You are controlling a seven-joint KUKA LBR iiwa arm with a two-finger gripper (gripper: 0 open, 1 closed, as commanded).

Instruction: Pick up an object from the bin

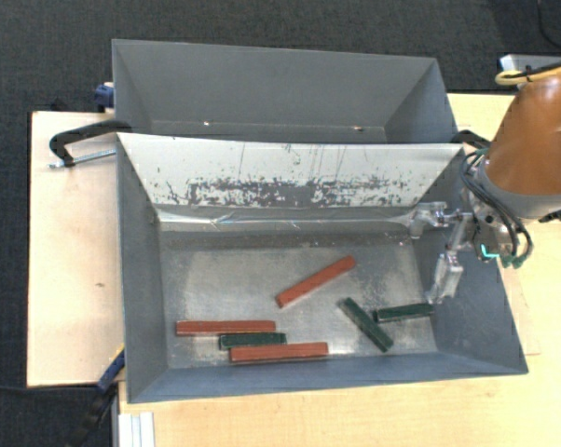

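Camera view: grey bin [136,250], six flat bars on floor. Gripper [443,289] low at right side, close to right wall, hanging just over right end of short dark green bar [402,313]; touching or not, can't tell. Open or closed, can't tell either. Longer dark green bar [366,325] angled, meeting short one near its left end, V-shape. Tilted red-brown bar [316,281] mid-floor, left of gripper. Near-left group, well apart from gripper: upper red-brown bar [225,327], small dark green bar [253,340], lower red-brown bar [279,350], lying close together.
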